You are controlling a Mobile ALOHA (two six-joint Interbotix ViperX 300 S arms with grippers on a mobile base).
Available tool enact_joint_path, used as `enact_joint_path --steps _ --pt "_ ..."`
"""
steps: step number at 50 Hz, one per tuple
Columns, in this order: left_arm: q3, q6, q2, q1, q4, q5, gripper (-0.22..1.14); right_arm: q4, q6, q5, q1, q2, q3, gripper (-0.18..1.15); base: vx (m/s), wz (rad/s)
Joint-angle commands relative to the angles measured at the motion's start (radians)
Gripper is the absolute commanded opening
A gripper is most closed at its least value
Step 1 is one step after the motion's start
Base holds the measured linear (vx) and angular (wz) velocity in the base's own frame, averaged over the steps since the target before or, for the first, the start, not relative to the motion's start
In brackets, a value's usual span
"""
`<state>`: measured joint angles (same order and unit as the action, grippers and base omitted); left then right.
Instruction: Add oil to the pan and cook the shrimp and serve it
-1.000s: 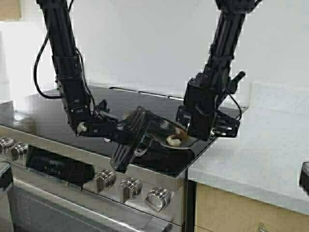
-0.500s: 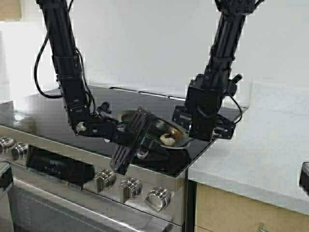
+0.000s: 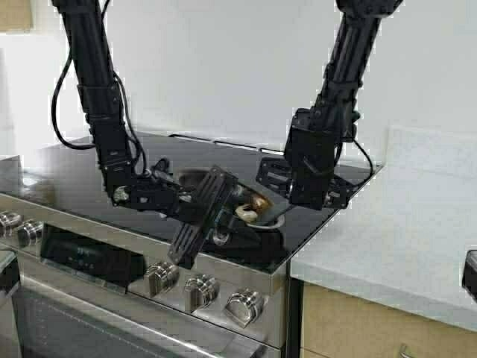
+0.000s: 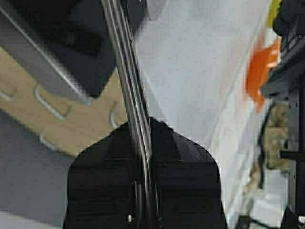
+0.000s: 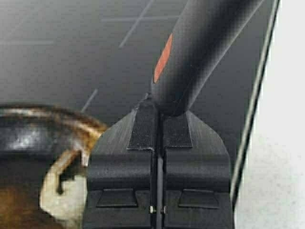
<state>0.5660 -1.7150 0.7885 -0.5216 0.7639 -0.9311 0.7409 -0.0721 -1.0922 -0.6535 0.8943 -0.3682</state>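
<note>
Both black robot arms reach down from above. The left claw [image 3: 203,216] is low and bent toward the middle, squeezed tight on something thin. The right claw [image 3: 302,183] points down, pinched shut too.

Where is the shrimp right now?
In the high view the shrimp lies in the pan on the stove's front right corner, between the left gripper and right gripper.

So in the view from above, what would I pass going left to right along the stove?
Stove knobs at the far left → left gripper clamped on the pan's handle → shrimp in the pan → right gripper → white countertop.
</note>
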Motion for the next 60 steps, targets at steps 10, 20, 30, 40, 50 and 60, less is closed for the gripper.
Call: enact_joint_path --steps 10,20,30,40,50,60 --pt "-0.035 -0.029 -0.017 -0.005 0.117 -0.015 0.04 -0.015 -0.002 0.031 -0.017 -0.025 0.034 0.07 0.00 0.00" --pt "-0.037 -0.049 -0.014 -0.005 0.146 -0.018 0.04 -0.012 -0.002 0.035 -0.015 -0.021 0.049 0.07 0.00 0.00" --pt "-0.034 -0.052 -0.015 -0.005 0.150 -0.021 0.04 0.000 0.000 0.057 -0.014 -0.006 0.077 0.07 0.00 0.00" --pt "-0.031 -0.052 -0.017 -0.005 0.152 -0.023 0.04 0.049 0.000 0.067 0.003 0.028 0.075 0.07 0.00 0.00" --pt "-0.026 -0.055 -0.017 -0.005 0.160 -0.026 0.04 0.049 0.002 0.067 0.017 0.023 0.083 0.07 0.00 0.00" --pt "-0.025 -0.055 -0.017 -0.005 0.160 -0.026 0.04 0.044 0.015 0.058 0.031 -0.002 0.092 0.07 0.00 0.00"
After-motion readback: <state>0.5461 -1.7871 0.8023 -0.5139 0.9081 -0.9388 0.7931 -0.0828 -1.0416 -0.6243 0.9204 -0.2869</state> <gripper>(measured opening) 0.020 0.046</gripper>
